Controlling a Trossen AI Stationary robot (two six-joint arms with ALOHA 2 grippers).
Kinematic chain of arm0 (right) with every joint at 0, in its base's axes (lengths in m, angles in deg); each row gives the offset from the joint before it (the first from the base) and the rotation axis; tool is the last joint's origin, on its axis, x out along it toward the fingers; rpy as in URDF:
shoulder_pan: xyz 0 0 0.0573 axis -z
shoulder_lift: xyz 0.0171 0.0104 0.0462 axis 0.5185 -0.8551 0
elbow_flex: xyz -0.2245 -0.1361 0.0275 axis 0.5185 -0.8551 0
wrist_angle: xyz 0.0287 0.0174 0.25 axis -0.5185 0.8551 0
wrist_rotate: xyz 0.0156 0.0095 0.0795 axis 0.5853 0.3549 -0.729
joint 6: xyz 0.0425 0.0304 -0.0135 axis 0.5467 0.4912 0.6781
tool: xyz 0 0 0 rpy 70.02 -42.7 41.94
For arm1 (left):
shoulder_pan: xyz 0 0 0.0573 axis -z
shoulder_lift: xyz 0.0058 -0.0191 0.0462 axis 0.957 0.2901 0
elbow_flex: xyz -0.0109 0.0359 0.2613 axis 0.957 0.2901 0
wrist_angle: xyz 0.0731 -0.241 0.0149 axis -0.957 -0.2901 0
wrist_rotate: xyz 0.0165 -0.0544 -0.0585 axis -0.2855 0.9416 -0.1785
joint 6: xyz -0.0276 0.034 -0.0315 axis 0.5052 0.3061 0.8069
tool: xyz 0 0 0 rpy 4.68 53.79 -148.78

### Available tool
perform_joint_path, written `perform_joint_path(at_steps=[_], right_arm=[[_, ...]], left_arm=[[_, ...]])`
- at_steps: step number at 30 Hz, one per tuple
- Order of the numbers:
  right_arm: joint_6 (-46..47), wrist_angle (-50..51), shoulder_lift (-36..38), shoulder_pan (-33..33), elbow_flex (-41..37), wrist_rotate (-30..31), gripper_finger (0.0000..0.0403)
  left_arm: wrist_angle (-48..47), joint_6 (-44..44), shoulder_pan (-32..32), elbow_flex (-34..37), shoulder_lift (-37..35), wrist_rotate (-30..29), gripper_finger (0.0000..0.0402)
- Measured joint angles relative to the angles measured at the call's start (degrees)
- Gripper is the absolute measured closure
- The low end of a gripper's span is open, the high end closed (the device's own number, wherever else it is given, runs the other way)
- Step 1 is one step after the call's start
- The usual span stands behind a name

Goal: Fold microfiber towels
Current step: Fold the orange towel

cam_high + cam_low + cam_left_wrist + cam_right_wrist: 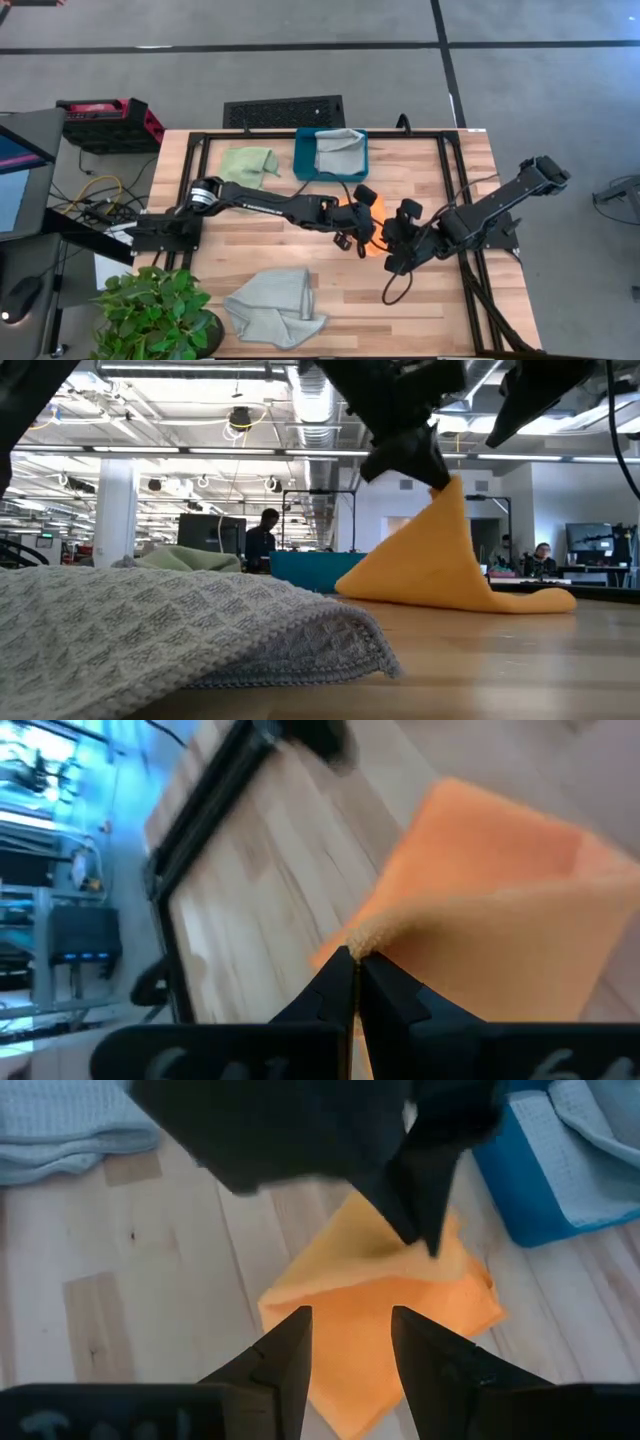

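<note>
The orange towel [372,232] lies at the table's middle, one part raised into a peak [445,490]. My left gripper [355,958] is shut on that peak; it also shows in the right wrist view [425,1230]. My right gripper [350,1325] is open just right of the towel [392,248], its fingers above the cloth and touching nothing. A pale grey towel [275,305] lies crumpled at the near edge. A light green towel [248,163] lies at the far left. A second grey towel [340,140] lies in the teal tray [303,160]. My left gripper pinches a raised tip of the orange towel [372,938] between its two fingers, from above, pointing down. Whether it is a corner or a fold, I cannot tell. The cloth slopes down from the fingers like a tent, and its lower part [520,600] lies on the table.
The teal tray stands at the far edge behind the orange towel. A black metal frame [450,180] runs around the table top. A potted plant [155,310] stands at the near left corner. People sit at desks in the room beyond [262,535].
</note>
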Motion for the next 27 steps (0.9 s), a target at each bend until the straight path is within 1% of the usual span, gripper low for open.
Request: perform_joint_path(at_steps=[3,7,14,24,27], right_arm=[[0.00,0.87,0.11,0.02,0.00,0.06,0.0242],[0.00,2.14,0.68,-0.07,0.01,0.11,0.0242],[0.05,3.56,2.26,-0.10,-0.02,0.40,0.0242],[0.02,4.13,3.54,-0.72,0.00,1.55,0.0242],[0.02,4.15,3.50,-0.72,0.00,1.53,0.0242]], left_arm=[[2.33,-2.09,-0.37,-0.46,2.32,0.13,0.0401],[3.49,-2.56,-0.89,-1.14,4.36,0.26,0.0401],[6.63,-3.01,-1.14,-1.27,4.58,4.21,0.0401],[7.70,-3.15,-1.18,-1.27,4.58,3.50,0.0401],[7.77,-1.86,-1.18,-1.27,4.58,3.45,0.0401]])
